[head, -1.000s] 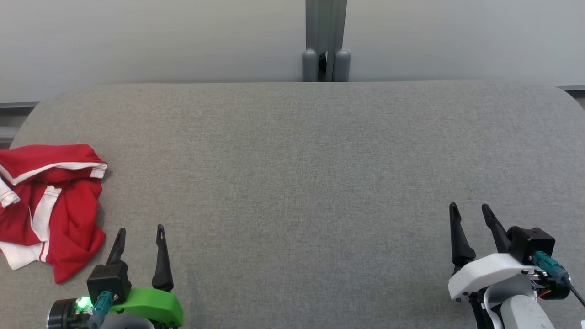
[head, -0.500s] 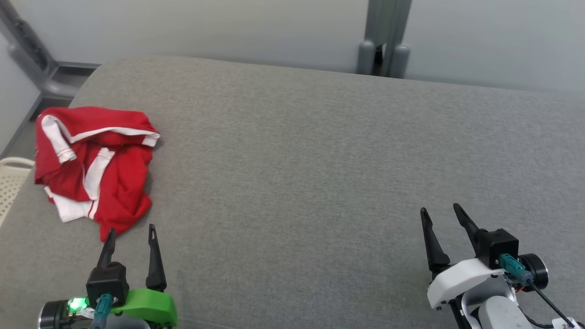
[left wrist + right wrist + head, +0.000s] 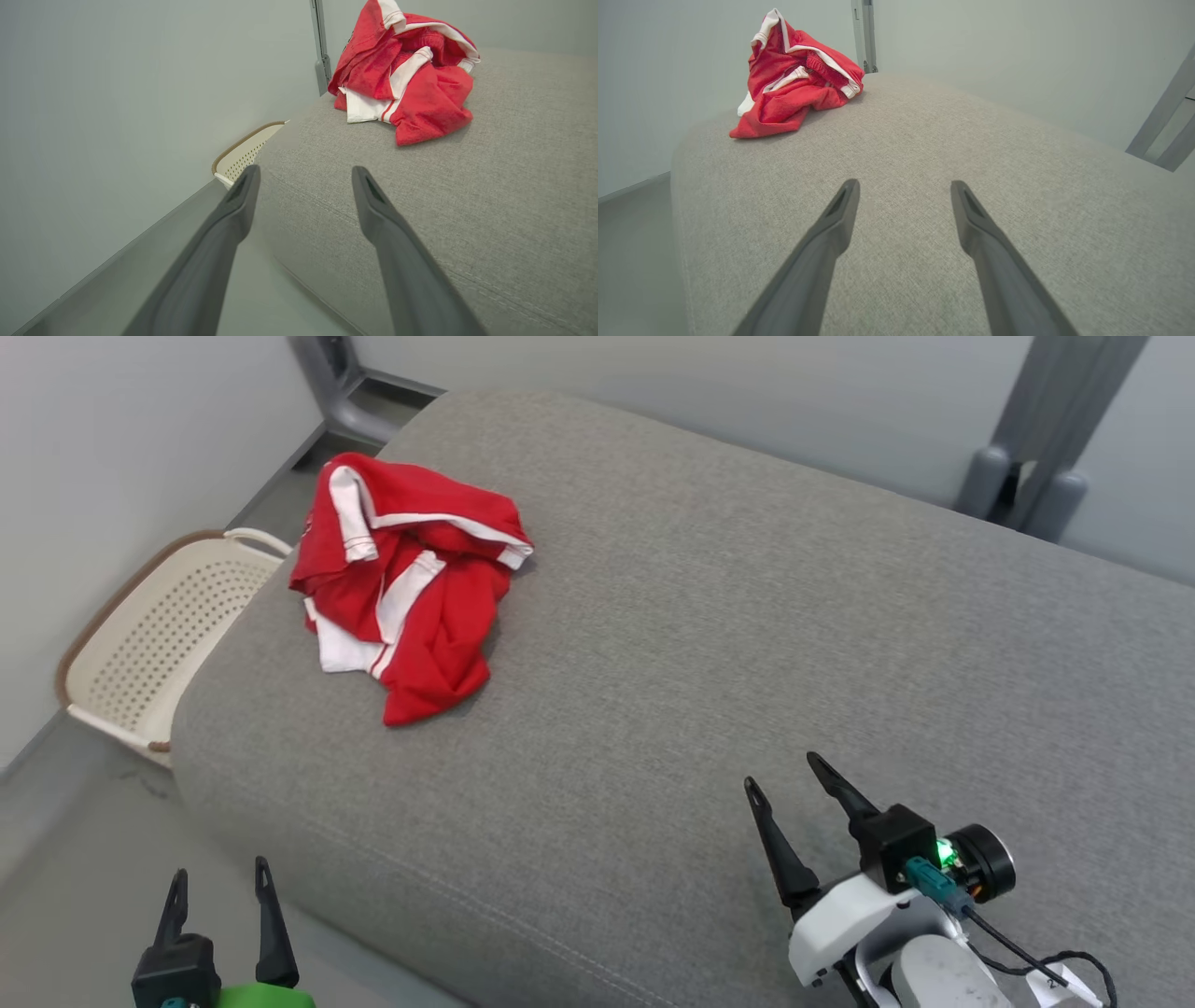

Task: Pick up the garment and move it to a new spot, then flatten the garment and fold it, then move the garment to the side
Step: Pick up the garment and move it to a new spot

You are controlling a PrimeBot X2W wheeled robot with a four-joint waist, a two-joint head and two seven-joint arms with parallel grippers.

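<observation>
Here, the red-and-white garment lies crumpled on the cushion; left gripper and right gripper gape empty; tag illegible.

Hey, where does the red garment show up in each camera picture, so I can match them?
Head view: red garment at upper left, near the far left corner of the grey cushion.
Left wrist view: red garment at the top, right of centre.
Right wrist view: red garment at upper left, at the cushion's far end.
Shared landmark: the grey post just behind it.
</observation>
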